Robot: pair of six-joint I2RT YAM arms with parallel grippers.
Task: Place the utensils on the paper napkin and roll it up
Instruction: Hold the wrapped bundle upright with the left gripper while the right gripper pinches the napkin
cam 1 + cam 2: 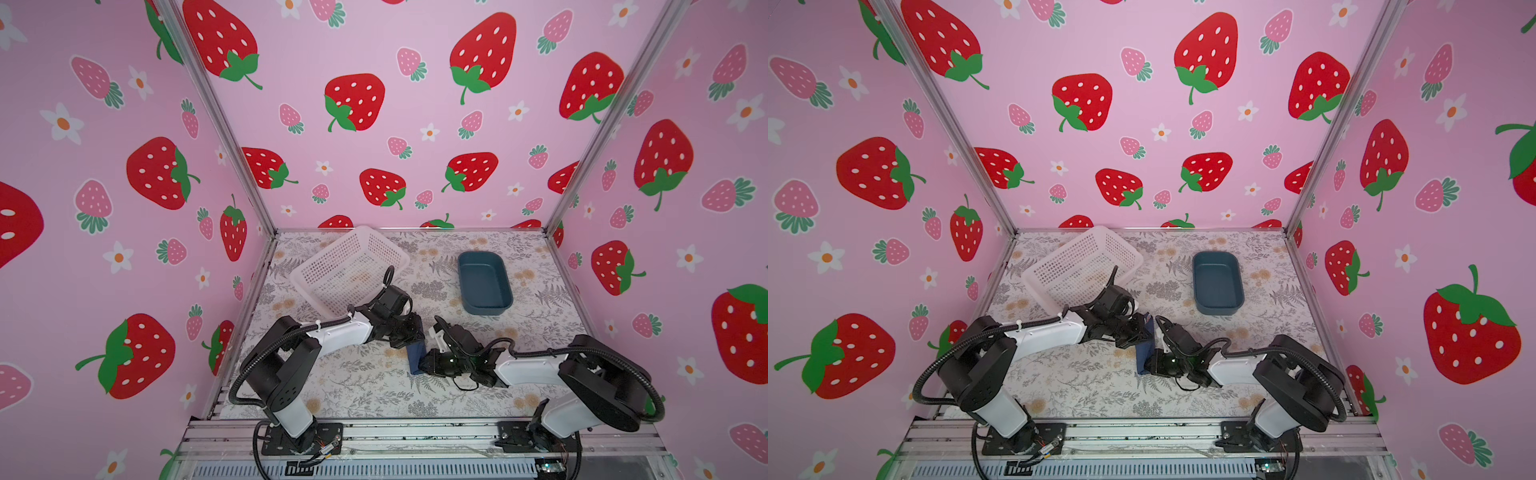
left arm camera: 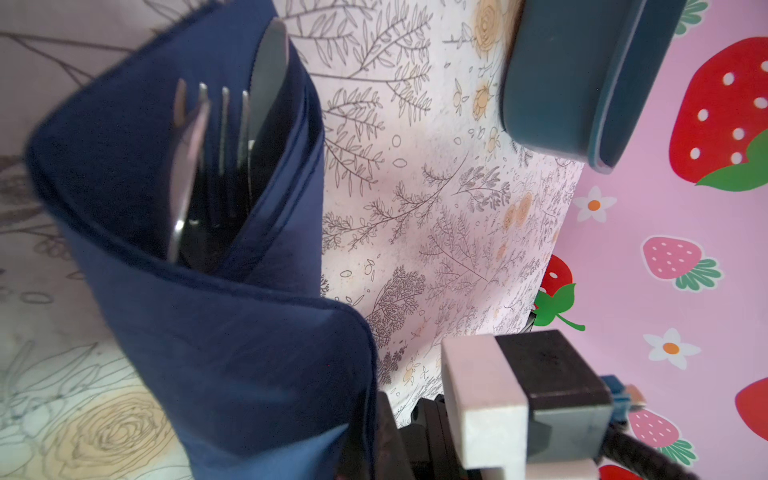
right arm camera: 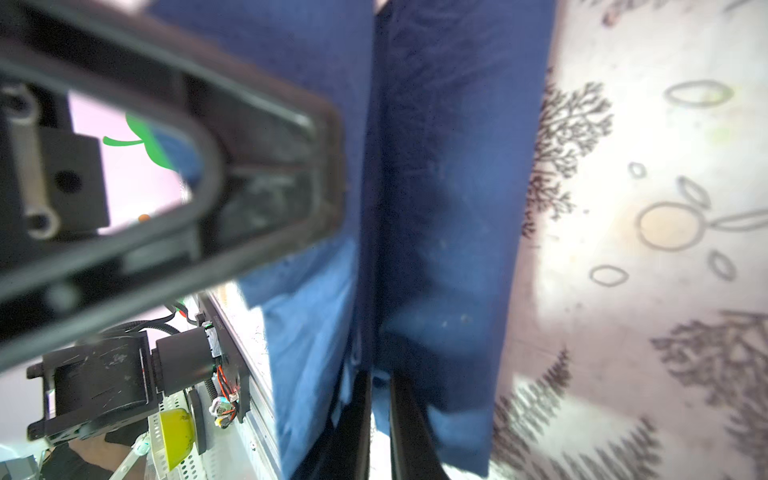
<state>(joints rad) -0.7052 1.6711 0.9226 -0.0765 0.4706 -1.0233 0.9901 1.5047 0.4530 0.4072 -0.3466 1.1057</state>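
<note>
The navy paper napkin [image 1: 415,357] [image 1: 1145,359] is rolled round the utensils and stands steeply between my two grippers at the middle of the table. In the left wrist view the roll [image 2: 216,332] is open at its far end. There the fork [image 2: 216,137] shows beside two other silver pieces [image 2: 270,75]. My left gripper [image 1: 410,336] [image 2: 376,440] is shut on the roll's upper part. My right gripper [image 1: 424,363] [image 3: 380,415] is shut on a fold of the napkin [image 3: 449,187] lower down. In the top views the utensils are hidden.
A white mesh basket [image 1: 349,270] [image 1: 1079,266] lies tilted at the back left. A teal tray [image 1: 488,309] [image 1: 1219,309] [image 2: 561,83] sits at the back right. The floral tablecloth [image 1: 365,386] is bare in front of the grippers. Pink walls close off three sides.
</note>
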